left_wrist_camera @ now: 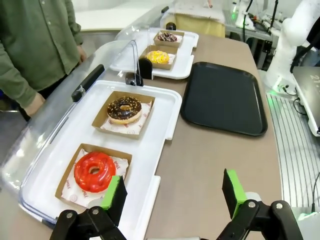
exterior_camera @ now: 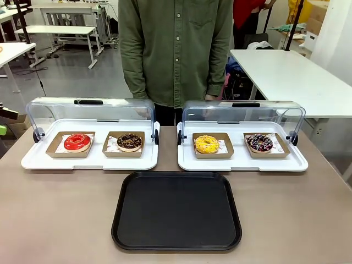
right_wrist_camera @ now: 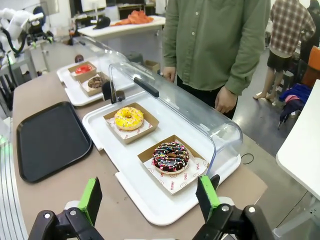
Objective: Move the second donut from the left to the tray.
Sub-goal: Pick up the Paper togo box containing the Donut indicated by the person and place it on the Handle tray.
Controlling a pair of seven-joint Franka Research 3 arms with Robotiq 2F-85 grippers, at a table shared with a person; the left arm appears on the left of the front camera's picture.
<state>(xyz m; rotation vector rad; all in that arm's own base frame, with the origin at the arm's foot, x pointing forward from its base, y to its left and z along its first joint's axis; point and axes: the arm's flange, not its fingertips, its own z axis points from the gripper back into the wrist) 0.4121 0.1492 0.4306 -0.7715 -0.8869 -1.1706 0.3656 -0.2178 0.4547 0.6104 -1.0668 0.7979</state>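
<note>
The second donut from the left (exterior_camera: 129, 142) (left_wrist_camera: 124, 109) (right_wrist_camera: 95, 82) is chocolate-iced with small light sprinkles and sits in a brown cardboard box on the left white display tray (exterior_camera: 91, 160), whose clear lid is raised. The tray (exterior_camera: 176, 210) (left_wrist_camera: 223, 96) (right_wrist_camera: 50, 140), black and flat, lies bare on the table in front of the displays. My left gripper (left_wrist_camera: 174, 192) hangs open over the table at the display's near end, by the red donut (left_wrist_camera: 94, 171). My right gripper (right_wrist_camera: 150, 197) stands open over the other display's end, near the drizzled dark donut (right_wrist_camera: 171, 156).
A red-iced donut (exterior_camera: 77, 142) shares the left display. The right display (exterior_camera: 242, 162) holds a yellow donut (exterior_camera: 206, 144) (right_wrist_camera: 129, 118) and a dark drizzled donut (exterior_camera: 259, 143). A person in a green shirt (exterior_camera: 176, 49) stands at the far edge behind the raised lids.
</note>
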